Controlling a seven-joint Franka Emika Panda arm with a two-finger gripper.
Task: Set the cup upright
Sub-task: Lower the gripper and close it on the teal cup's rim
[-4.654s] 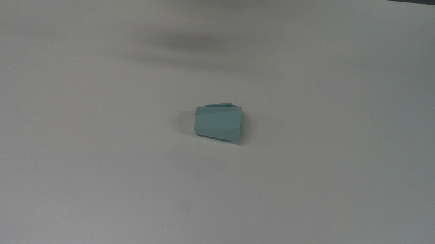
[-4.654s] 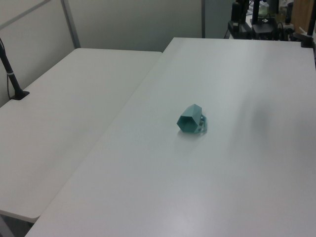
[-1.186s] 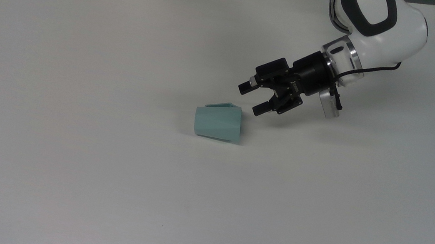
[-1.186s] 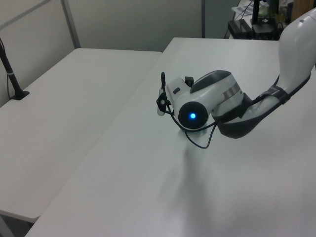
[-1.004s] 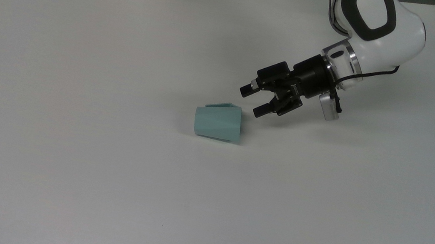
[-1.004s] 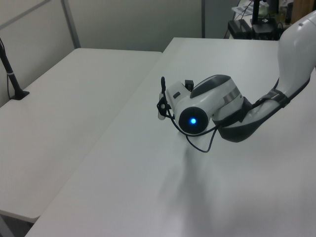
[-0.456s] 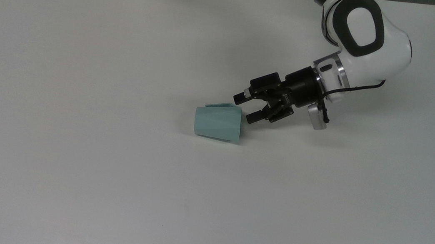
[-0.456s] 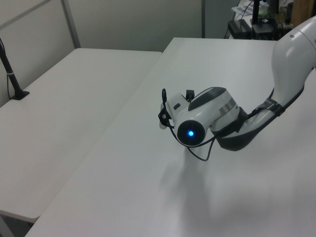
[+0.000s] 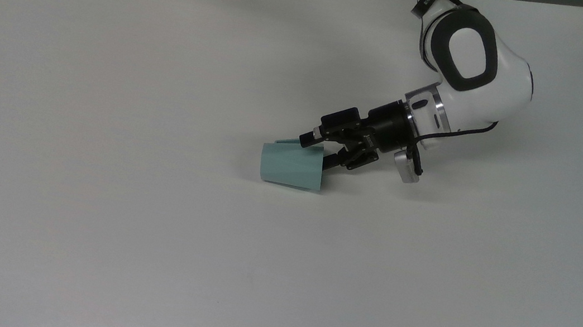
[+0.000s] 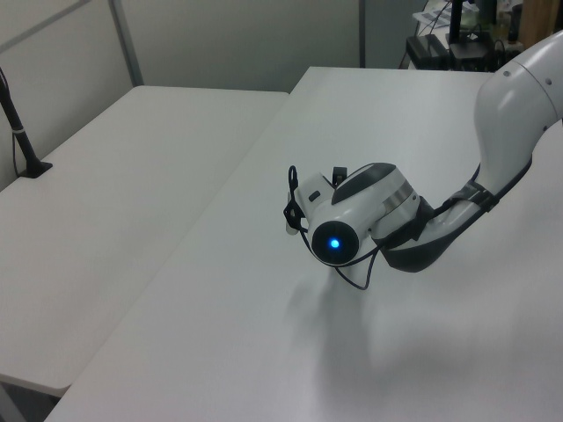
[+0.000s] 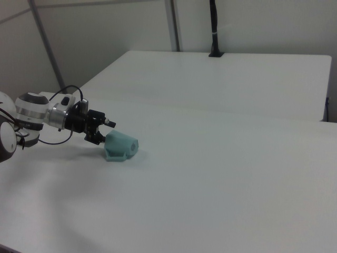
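Cup (image 9: 291, 167) lying sideways on white table (image 9: 96, 188); end effector (image 9: 317, 152), fingers spread, at cup's wide end.

Top view looks steeply down on the worktop (image 9: 107, 105). Left and right views look obliquely across it from opposite sides, sharing the arm (image 10: 369, 207).

The cup (image 9: 291, 167) looks like matt pale teal plastic with flat, smooth facets. The counter (image 9: 100, 161) is a smooth white laminate with a faint satin sheen. The tool (image 9: 318, 152) is matt black, behind it a brushed metal ring (image 9: 425, 111) and glossy white plastic arm shells (image 9: 484, 70).
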